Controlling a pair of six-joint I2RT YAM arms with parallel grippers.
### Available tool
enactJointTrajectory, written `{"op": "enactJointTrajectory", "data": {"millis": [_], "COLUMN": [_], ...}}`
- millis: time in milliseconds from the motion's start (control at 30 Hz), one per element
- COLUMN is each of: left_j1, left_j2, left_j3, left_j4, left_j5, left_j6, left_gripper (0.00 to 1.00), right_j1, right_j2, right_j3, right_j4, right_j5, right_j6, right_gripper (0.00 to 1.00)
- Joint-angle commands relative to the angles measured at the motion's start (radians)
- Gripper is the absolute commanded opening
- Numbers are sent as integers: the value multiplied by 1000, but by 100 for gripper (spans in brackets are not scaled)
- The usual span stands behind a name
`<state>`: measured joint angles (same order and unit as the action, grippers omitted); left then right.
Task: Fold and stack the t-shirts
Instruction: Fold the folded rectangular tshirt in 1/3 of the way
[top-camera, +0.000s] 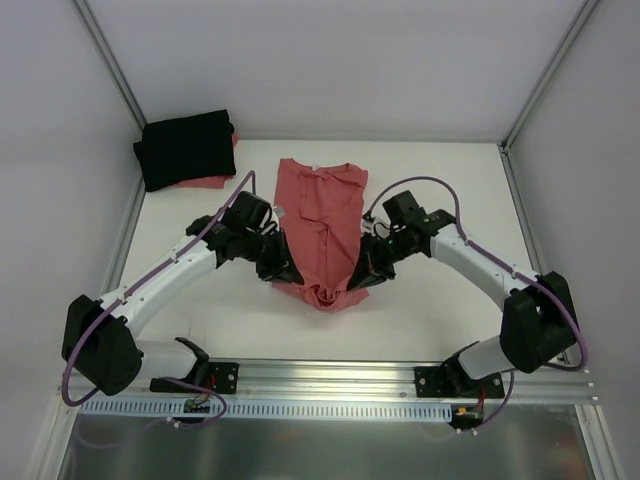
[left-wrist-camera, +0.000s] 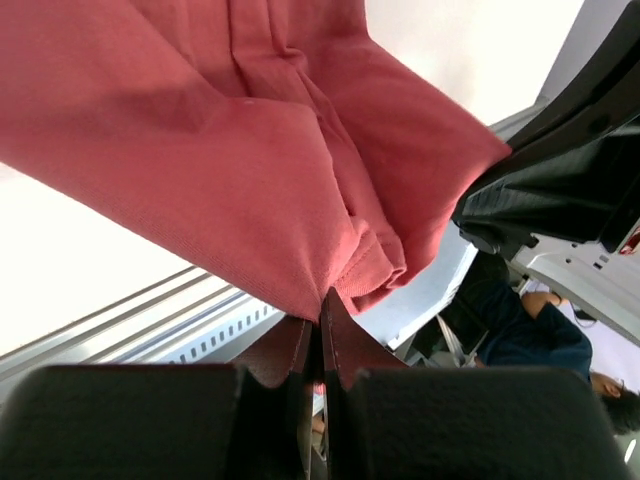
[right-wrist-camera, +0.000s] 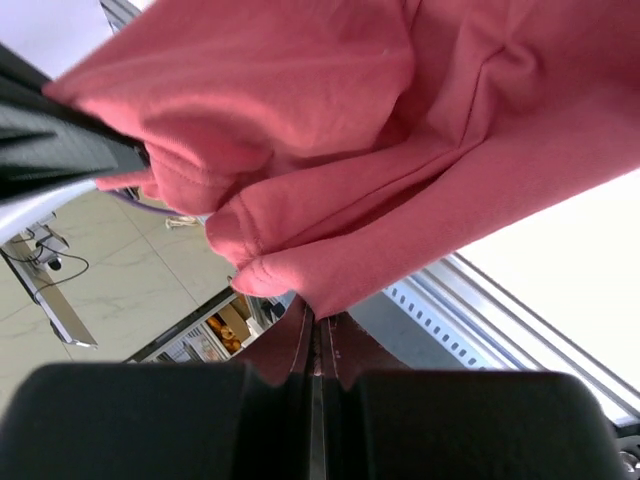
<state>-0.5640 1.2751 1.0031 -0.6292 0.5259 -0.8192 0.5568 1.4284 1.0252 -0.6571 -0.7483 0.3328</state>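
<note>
Two t-shirts are seen in full on the white table (top-camera: 450, 300), and two arms are counted. One coral-red t-shirt (top-camera: 322, 215) lies at the table's centre. It is gathered into a long narrow shape running from twelve to six o'clock, with its collar end at twelve o'clock. Its knit is soft and matte, and lengthwise creases and a bunched, rumpled lump are seen at the six o'clock end. One black t-shirt (top-camera: 185, 148) is folded into a rough rectangle at about ten o'clock, in the far corner. A thin strip of coral-red cloth (top-camera: 208, 183) shows beneath it at its six o'clock edge. Whether that strip is a further shirt cannot be told.

The left gripper (top-camera: 285, 268) is clenched on the coral-red t-shirt at the garment's eight o'clock edge. In the left wrist view a pinch of fabric is held between the closed brown pads (left-wrist-camera: 345, 350), and the cloth hangs in folds above them. The right gripper (top-camera: 365, 268) is likewise clamped on the same shirt at its four o'clock edge. There the hem is rolled over and nipped between the pads (right-wrist-camera: 290, 350). Purple cables (top-camera: 420, 182) are looped along both arms.
</note>
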Motion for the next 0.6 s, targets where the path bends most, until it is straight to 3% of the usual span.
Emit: {"op": "enactJointTrajectory", "data": {"millis": [0,233,567], "left_j1": [-1,53,128], "left_j2": [18,81,289], "left_j3": [66,132,282], "left_j4": [-56,-92,-161], "left_j5": [-56,-132,-184], "left_j6": [31,43,120], "left_gripper": [0,0,0], "right_j1": [-37,-67,-138], "right_j2": [59,217,414], "right_j3": [101,237,432], "right_j4": [-71,-99,-160], "right_j5": [-16,-26,-37], "right_j6": [-81,-135,-198], "right_gripper": [0,1,0]}}
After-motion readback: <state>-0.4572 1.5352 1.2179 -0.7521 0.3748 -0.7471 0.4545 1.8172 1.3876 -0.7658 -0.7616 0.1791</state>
